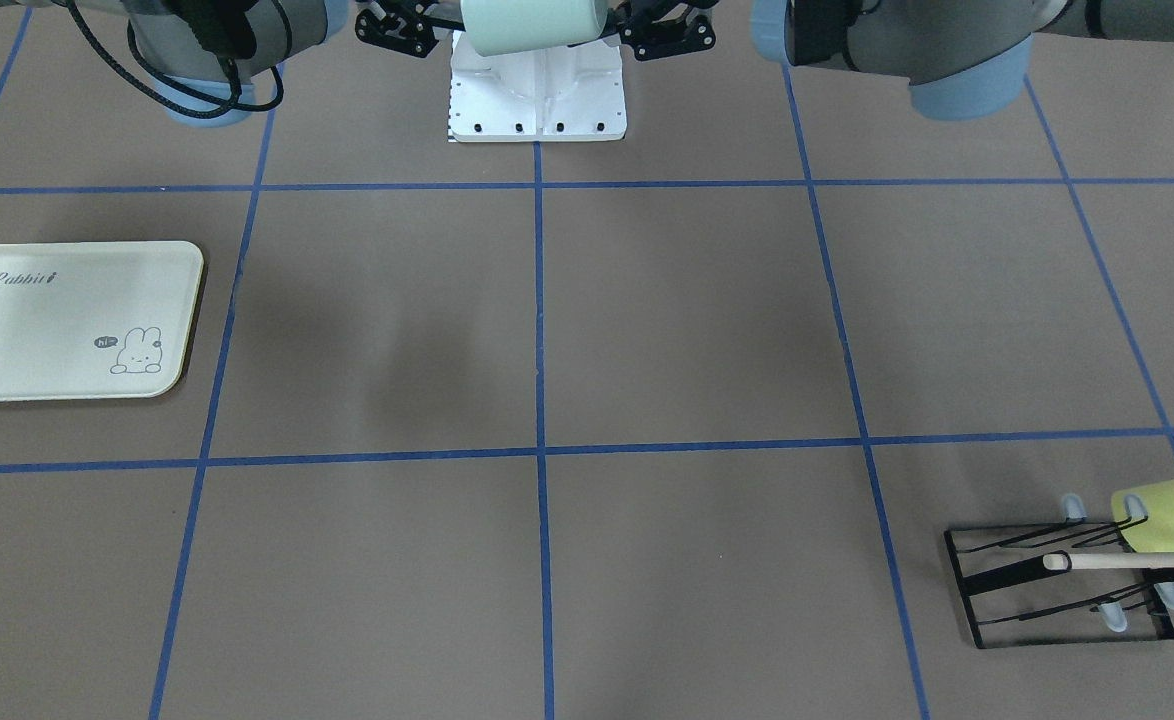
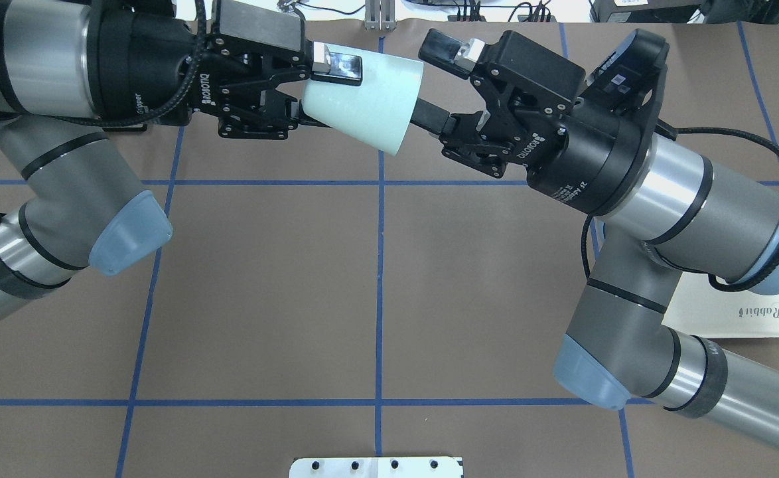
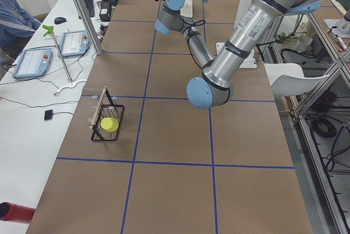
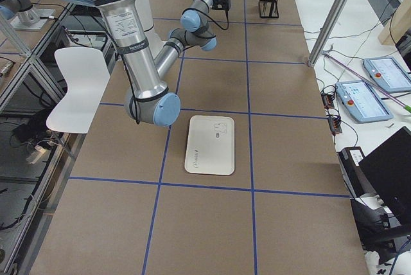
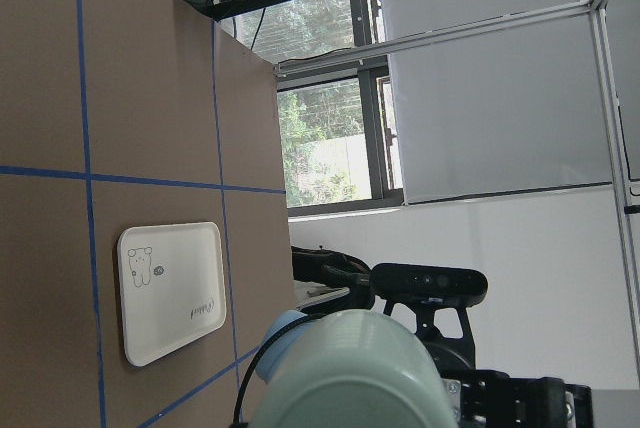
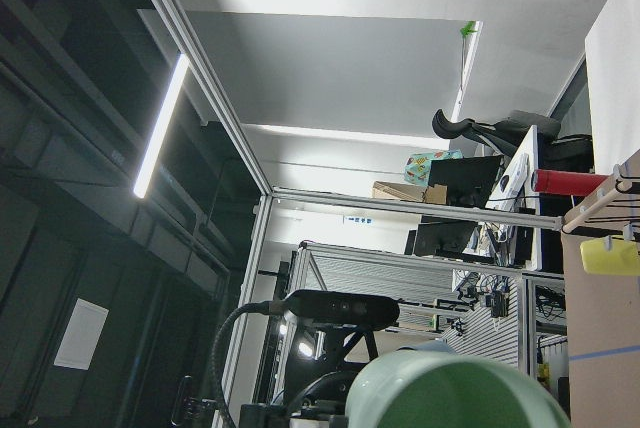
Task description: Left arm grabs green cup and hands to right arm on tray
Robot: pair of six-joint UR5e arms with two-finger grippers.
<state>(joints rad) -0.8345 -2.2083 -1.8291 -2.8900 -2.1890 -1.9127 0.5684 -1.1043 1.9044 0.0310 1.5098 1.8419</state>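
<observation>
The pale mint-green cup [image 2: 363, 99] lies sideways in the air over the table's middle, its mouth toward my right arm. My left gripper [image 2: 314, 91] is shut on its base end. My right gripper [image 2: 437, 86] is open at the cup's mouth, with one finger by the rim's lower side and the other apart above it. In the front view the cup [image 1: 532, 25] hangs between both grippers at the top edge. It fills the bottom of the left wrist view [image 5: 345, 368] and the right wrist view [image 6: 450, 393]. The cream Rabbit tray [image 1: 7, 370] lies flat on my right side, partly under my right arm [image 2: 761, 318].
A black wire rack [image 1: 1057, 585] with a wooden handle holds a yellow-green cup [image 1: 1172, 512] on my far left side. The white base plate [image 1: 537, 90] sits below the grippers. Blue tape lines grid the brown table.
</observation>
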